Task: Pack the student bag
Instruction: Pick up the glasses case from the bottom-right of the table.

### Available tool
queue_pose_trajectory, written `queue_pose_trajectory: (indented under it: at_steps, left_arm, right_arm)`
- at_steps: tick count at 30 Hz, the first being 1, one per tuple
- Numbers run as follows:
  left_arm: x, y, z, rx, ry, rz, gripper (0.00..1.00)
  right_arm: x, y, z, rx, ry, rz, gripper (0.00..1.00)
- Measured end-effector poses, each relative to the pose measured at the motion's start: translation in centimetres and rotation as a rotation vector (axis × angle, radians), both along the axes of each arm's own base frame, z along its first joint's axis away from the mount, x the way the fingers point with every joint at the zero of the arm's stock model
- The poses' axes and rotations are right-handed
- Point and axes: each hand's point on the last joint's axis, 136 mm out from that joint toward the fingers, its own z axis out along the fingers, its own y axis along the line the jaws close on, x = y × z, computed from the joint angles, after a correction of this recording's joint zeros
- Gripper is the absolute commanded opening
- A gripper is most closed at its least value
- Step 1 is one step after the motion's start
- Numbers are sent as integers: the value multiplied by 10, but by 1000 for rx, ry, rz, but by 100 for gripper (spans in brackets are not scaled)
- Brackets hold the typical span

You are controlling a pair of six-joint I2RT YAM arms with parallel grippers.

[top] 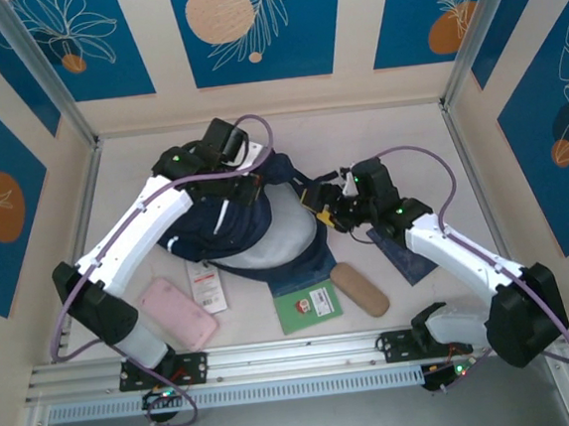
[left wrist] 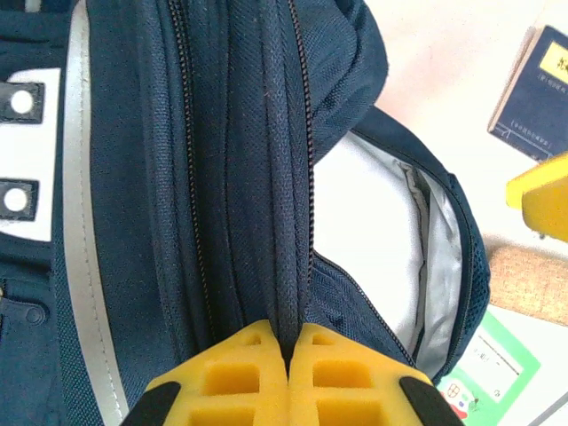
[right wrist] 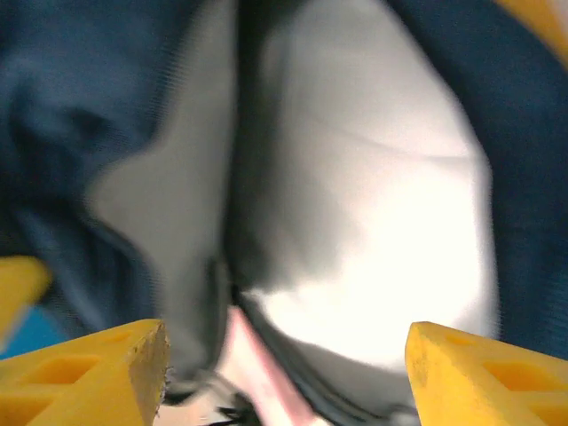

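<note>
Left gripper (left wrist: 288, 342) clenched on student bag (left wrist: 222, 177) zip edge: we hold mouth lifted. Right gripper (right wrist: 284, 355) released, jaws wide: we pull clear, no snagging.

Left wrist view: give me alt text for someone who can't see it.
The yellow left claw is pinched shut on a zippered fold of the large dark navy fabric backpack. To its right, the bag gapes open, showing pale grey lining.
</note>
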Motion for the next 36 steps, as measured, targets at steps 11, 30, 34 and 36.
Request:
queue_pose_trajectory:
  at_steps: [11,30,34,36]
  left_arm:
    - [12,-4,18,-116,-30,14,0]
    - [15,-13,14,-221,2,4,0]
    - [13,-10,15,-225,-1,8,0]
    - [12,-9,17,-226,-4,10,0]
  right_arm:
    - [-87,-57,-84,-588,223,172,100]
    - [-130,-109,-160,-946,521,161,87]
    - [-122,-124,-165,-873,542,43,69]
    - [-120,-130,-166,-809,549,-7,64]
